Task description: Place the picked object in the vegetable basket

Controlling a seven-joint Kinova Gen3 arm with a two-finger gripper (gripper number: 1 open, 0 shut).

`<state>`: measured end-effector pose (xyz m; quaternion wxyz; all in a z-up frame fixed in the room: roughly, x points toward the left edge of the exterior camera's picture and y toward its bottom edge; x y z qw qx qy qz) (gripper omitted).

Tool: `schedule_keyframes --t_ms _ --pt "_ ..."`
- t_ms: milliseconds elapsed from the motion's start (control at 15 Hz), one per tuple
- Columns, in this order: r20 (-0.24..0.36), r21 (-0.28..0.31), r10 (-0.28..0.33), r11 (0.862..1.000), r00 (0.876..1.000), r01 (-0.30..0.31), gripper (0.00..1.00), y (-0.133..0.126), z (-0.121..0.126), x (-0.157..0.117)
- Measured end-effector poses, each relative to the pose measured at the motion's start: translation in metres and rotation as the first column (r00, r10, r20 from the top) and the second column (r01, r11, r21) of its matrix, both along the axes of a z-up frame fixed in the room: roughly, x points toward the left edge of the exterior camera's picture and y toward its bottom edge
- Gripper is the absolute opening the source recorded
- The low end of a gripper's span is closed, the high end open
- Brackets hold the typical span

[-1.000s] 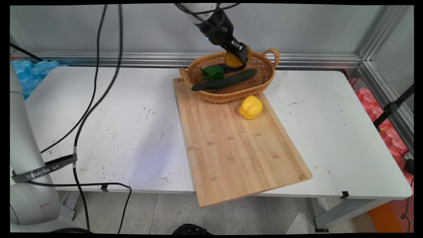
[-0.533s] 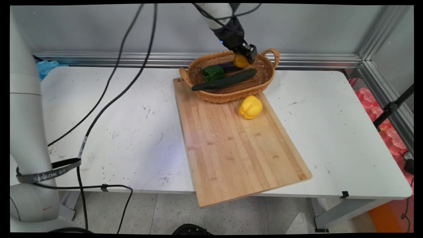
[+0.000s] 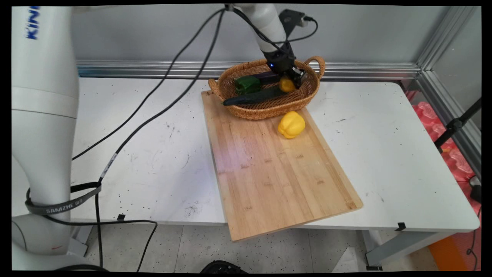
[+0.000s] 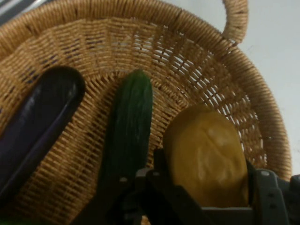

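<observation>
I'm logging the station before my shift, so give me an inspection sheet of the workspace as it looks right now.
Surface: white table, scuffed, with a wooden cutting board overhanging its near edge.
Things: wicker basket on the board's far end holds a green pepper, cucumber and dark eggplant; yellow pepper on the board.
Clutter: nothing seen.
Gripper: gripper inside the basket, shut on a yellow-orange fruit.
Cables: black cables hang over the table's left.
Surroundings: grey wall, aluminium rail.
</observation>
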<state>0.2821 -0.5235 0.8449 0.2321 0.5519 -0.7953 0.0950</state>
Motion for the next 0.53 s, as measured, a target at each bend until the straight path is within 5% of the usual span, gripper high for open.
schedule_keyframes --t_ms 200,267,533 --pt "0.01 0.017 -0.001 1.0 1.0 0.001 0.0 -0.009 -0.013 -0.006" --pt "0.012 0.021 -0.002 1.0 1.0 0.002 1.0 -0.012 -0.017 -0.008" --pt "0.012 0.018 -0.017 1.0 1.0 0.017 1.0 -0.016 -0.02 -0.012"
